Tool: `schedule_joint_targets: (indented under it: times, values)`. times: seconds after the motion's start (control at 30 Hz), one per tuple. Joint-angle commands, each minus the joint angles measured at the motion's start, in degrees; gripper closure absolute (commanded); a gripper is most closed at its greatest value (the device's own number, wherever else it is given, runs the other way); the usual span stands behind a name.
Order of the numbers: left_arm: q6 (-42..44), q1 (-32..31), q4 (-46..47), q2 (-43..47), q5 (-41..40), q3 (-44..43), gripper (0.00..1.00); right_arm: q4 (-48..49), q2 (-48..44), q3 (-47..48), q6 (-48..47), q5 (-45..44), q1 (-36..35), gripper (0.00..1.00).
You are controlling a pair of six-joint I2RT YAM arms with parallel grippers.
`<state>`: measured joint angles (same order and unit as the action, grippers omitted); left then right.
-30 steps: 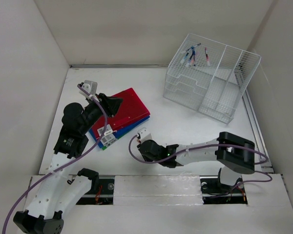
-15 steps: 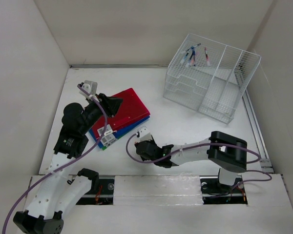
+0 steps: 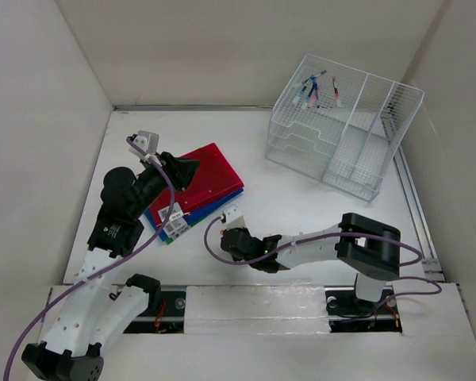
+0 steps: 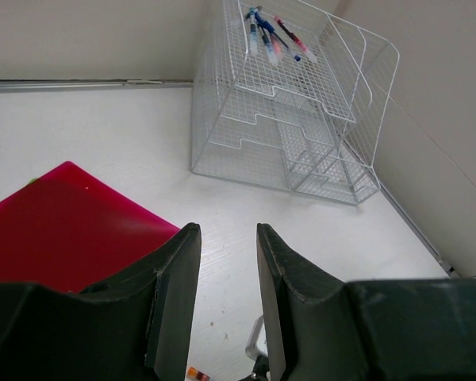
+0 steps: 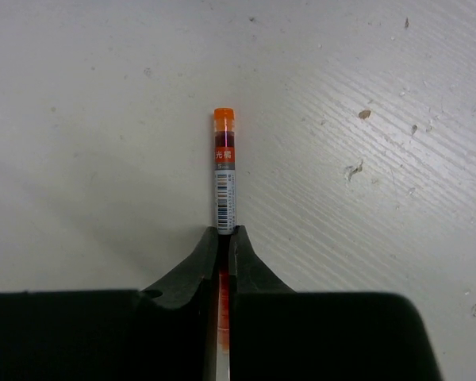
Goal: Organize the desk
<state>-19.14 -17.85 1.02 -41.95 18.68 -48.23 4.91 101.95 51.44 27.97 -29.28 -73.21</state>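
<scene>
My right gripper (image 5: pixel 224 231) is shut on an orange-capped pen (image 5: pixel 224 178) with a barcode label, low over the white desk (image 5: pixel 365 119). The pen sticks out forward past the fingertips. In the top view the right gripper (image 3: pixel 232 238) sits just right of the near corner of a stack of folders, red (image 3: pixel 210 171) on top with blue and green beneath. My left gripper (image 3: pixel 189 170) hovers over the red folder (image 4: pixel 63 226) with its jaws open and empty (image 4: pixel 227 230). The pen's orange tip shows at the bottom of the left wrist view (image 4: pixel 192 373).
A white wire-mesh organizer rack (image 3: pixel 341 135) stands at the back right, with several pens (image 3: pixel 317 91) lying on its top tray; it also shows in the left wrist view (image 4: pixel 293 119). Upright white panels wall the desk (image 3: pixel 301 206) at left, back and right.
My right arm has shifted a little to the left, bringing its gripper closer to the folder stack. The left arm has not moved.
</scene>
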Motion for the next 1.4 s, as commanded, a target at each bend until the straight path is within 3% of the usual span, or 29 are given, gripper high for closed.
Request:
schedule_joint_targets:
  times: [0.0, 0.2, 0.4, 0.57, 0.77, 0.8, 0.83, 0.9, 0.93, 1.0, 1.03, 1.13, 1.17, 1.23, 1.3, 1.33, 1.37]
  values:
    - [0.2, 0.4, 2.5, 0.0, 1.0, 0.0, 0.7, -1.1, -3.2, -1.3, 1.5, 0.5, 1.2, 1.0]
    - [0.0, 0.4, 2.7, 0.4, 1.5, 0.0, 0.7, 5.4, -13.1, 1.3, 0.6, 2.6, 10.8, 1.0]
    - [-0.4, 0.4, 2.8, 1.6, 1.8, 0.2, 0.7, 8.8, -18.4, 10.6, -3.4, 2.1, 26.2, 1.0]
    - [-0.4, 0.4, 2.9, 2.5, 2.2, 0.3, 0.69, 8.5, -13.6, 23.8, -9.0, 0.0, 40.7, 1.0]
    - [-0.4, 0.4, 2.9, 2.9, 1.9, 0.2, 0.69, 4.8, -3.8, 37.3, -8.6, 1.6, 51.0, 1.0]
    - [-0.2, 0.4, 2.9, 3.0, 1.6, 0.2, 0.69, 4.0, -2.5, 41.1, -8.6, 1.2, 52.9, 0.97]
    - [-0.2, 0.4, 2.7, 2.8, 1.5, 0.2, 0.69, 2.7, -1.2, 43.4, -8.7, 0.9, 53.7, 0.86]
    - [-0.1, 0.4, 2.7, 2.4, 1.6, 0.2, 0.69, -1.5, 2.0, 47.2, -8.6, 0.3, 54.9, 0.74]
    - [-0.1, 0.4, 2.8, 2.3, 1.6, 0.2, 0.69, -2.1, 2.5, 49.1, -8.7, -0.2, 55.5, 0.61]
    - [0.0, 0.4, 2.7, 1.6, 1.3, 0.1, 0.69, -3.1, 2.0, 48.9, -8.5, 2.3, 55.5, 0.49]
    - [0.0, 0.4, 2.4, 0.3, 1.4, -0.1, 0.69, -1.6, -0.1, 43.9, -7.5, 5.4, 54.8, 0.39]
    - [0.1, 0.4, 2.5, -0.3, 1.5, -0.1, 0.69, 2.5, -5.6, 37.3, -5.5, 9.9, 53.1, 0.37]
    - [0.2, 0.4, 2.4, -0.7, 1.2, -0.1, 0.69, 7.6, -7.6, 29.1, -5.0, 12.2, 50.6, 0.37]
    - [0.2, 0.4, 2.1, -1.5, 0.3, -0.3, 0.69, 10.0, -11.7, 22.8, -2.8, 13.0, 48.0, 0.41]
    - [0.3, 0.4, 2.1, -2.2, 0.7, -0.5, 0.7, 12.2, -13.4, 15.6, -0.5, 16.2, 44.1, 0.6]
    - [0.3, 0.4, 2.3, -2.6, 1.2, -0.4, 0.7, 13.2, -13.4, 13.4, 1.5, 17.7, 42.6, 0.78]
    - [0.2, 0.4, 2.4, -3.0, 1.4, -0.5, 0.7, 14.4, -12.9, 11.7, 2.2, 19.9, 41.1, 0.84]
